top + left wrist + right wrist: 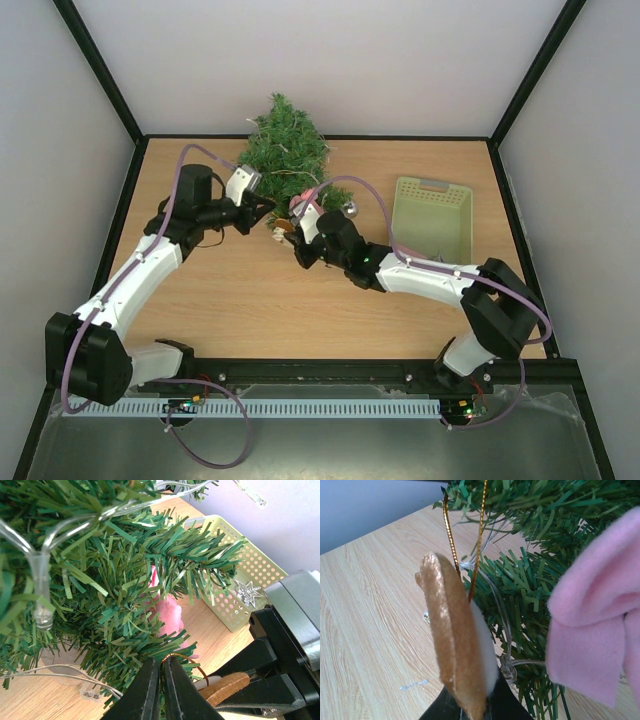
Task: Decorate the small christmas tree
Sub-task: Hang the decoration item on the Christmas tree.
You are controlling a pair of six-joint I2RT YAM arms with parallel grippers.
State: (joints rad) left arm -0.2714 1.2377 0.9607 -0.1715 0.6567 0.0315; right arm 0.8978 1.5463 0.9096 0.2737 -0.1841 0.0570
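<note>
The small christmas tree [286,150] stands at the back of the table, strung with clear lights [43,616]. A pink felt ornament [168,615] hangs low in its branches. My right gripper [473,711] is shut on the bottom edge of a flat brown ornament with a white backing [454,645]. It holds the ornament upright beside the lower branches [535,585]. The ornament's gold loop [451,535] runs up into the needles. My left gripper [161,661] is shut on that gold loop [186,657], right against the branch tips. In the top view both grippers [268,212] [297,228] meet at the tree's near side.
A pale green perforated basket [436,215] sits to the right of the tree, and a silver star [248,591] shows in front of its wall. A silver ball [351,208] hangs at the tree's right edge. The tree's light wire [75,677] trails on the wooden table [250,300].
</note>
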